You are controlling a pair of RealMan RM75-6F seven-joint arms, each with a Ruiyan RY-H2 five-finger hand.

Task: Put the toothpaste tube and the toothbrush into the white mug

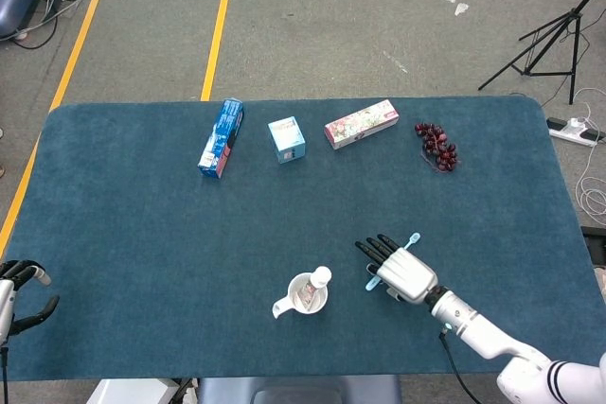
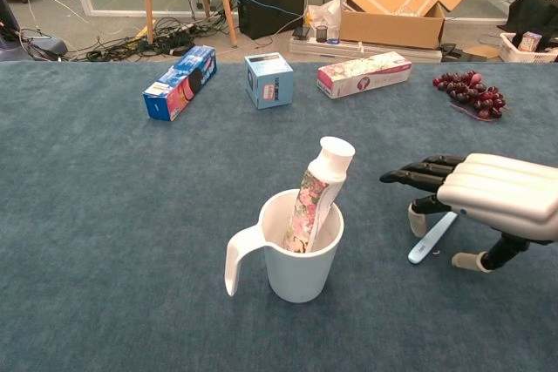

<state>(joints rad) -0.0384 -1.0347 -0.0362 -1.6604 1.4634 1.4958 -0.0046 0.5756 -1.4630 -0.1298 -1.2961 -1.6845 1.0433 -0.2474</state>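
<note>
The right hand (image 2: 488, 200) hangs palm down over the toothbrush (image 2: 432, 238), fingers stretched out and apart, holding nothing; the brush lies flat on the table (image 2: 105, 215) beneath it, one end poking out past the fingertips in the head view; the mug (image 2: 296, 254) stands just to the hand's left, with the tube (image 2: 316, 196) upright inside it, cap up; the left hand (image 1: 19, 292) sits well apart at the table's near left corner, whether its fingers hold anything I cannot tell; three boxes and grapes (image 2: 471, 93) lie far beyond the right hand
</note>
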